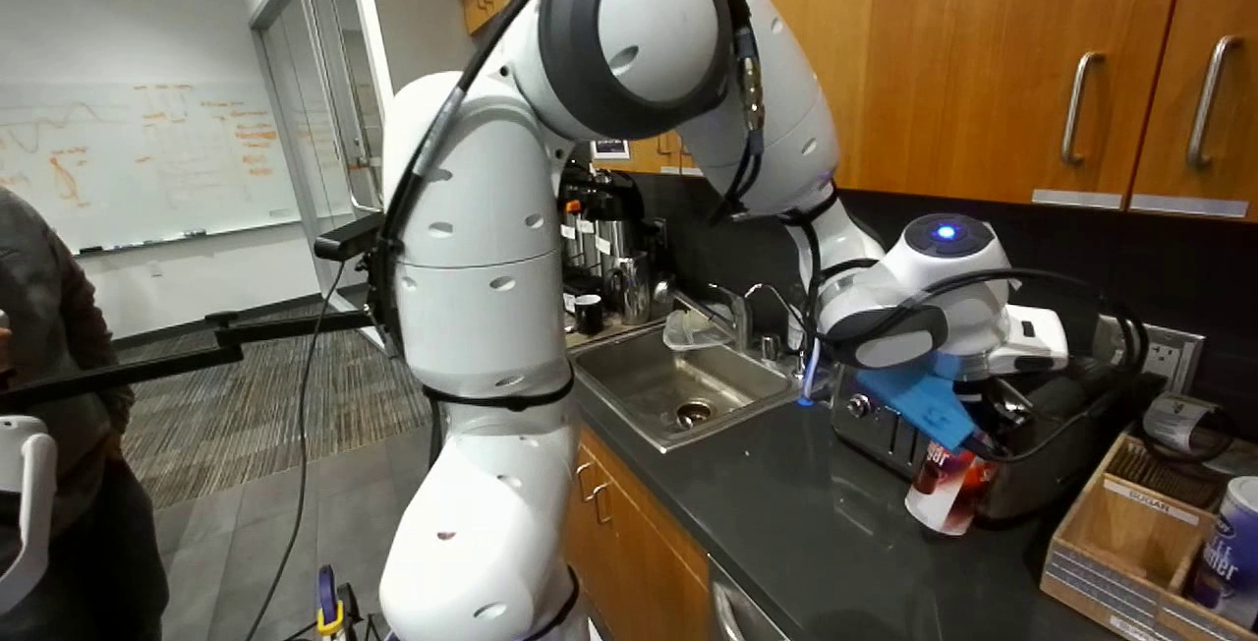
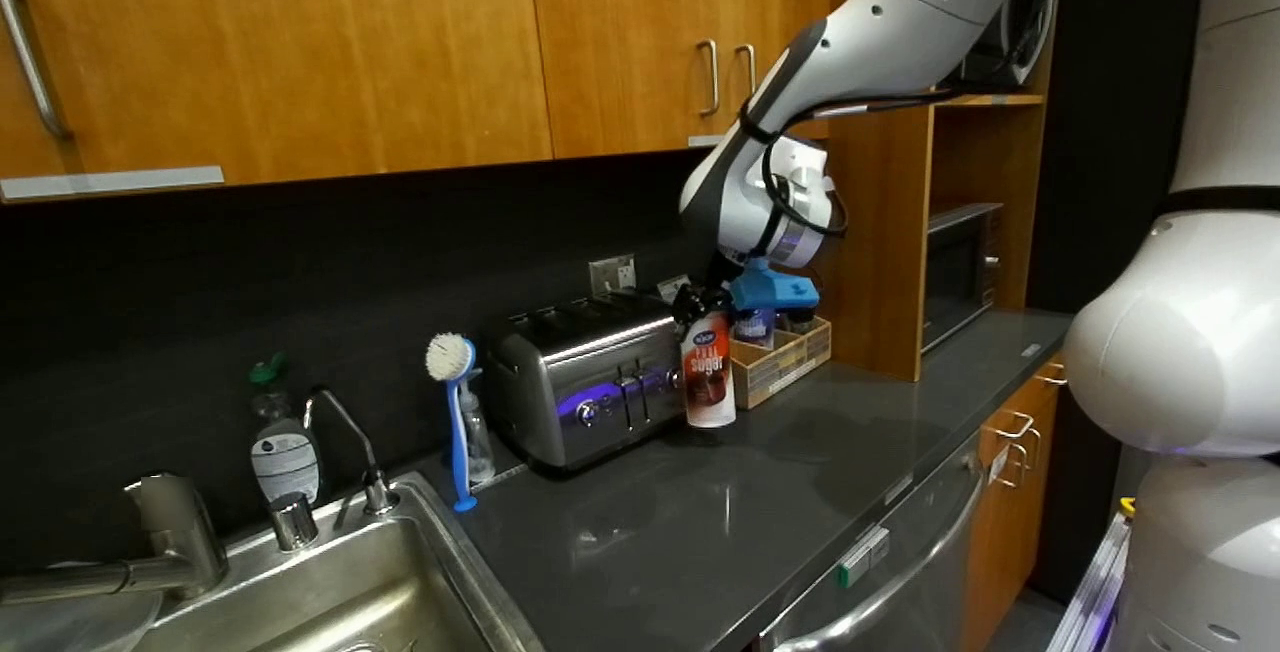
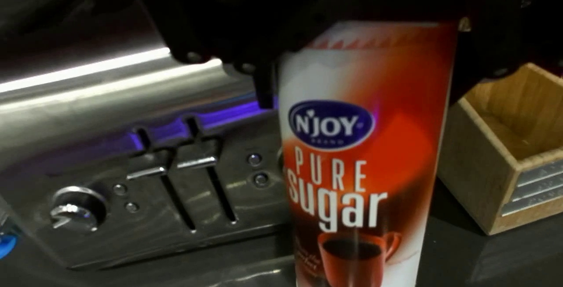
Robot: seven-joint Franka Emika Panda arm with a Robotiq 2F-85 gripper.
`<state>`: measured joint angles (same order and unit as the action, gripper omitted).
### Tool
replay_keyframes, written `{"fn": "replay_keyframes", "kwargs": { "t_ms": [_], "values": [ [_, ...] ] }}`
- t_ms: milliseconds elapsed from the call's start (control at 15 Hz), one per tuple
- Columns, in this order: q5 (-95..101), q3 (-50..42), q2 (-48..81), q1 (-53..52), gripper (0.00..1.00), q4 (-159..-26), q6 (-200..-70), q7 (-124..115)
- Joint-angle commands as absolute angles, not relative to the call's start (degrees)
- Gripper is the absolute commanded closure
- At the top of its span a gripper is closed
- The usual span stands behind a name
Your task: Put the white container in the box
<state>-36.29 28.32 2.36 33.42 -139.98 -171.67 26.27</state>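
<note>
While gripper [image 3: 361,95] clasps cylindrical canister [image 3: 360,163], wooden box [image 3: 477,172] nearby.

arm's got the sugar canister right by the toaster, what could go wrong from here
Held near its top, the sugar canister could pivot in the gripper if its lower end catches a wall of the wooden box. It is close to the toaster, so a sideways swing might knock that. The purple canister standing in the wooden box may get bumped on the way in.
</note>
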Motion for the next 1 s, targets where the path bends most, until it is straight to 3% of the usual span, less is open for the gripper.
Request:
{"fn": "replay_keyframes", "kwargs": {
  "t_ms": [0, 333, 400, 467, 933],
  "values": [
    [-44.6, 29.8, -9.1, 32.6, 0.39, -144.5, -170.7, 30.3],
    [-40.7, 30.4, -17.9, 33.8, 0.39, -150.6, -176.0, 28.0],
    [-31.0, 19.5, -18.0, 24.2, 0.39, -152.8, -178.6, 21.2],
    [-35.3, 29.4, -19.7, 34.6, 0.39, -152.8, -177.5, 25.2],
    [-31.8, 31.0, -18.3, 36.7, 0.39, -152.4, -181.8, 23.3]
  ]
}}
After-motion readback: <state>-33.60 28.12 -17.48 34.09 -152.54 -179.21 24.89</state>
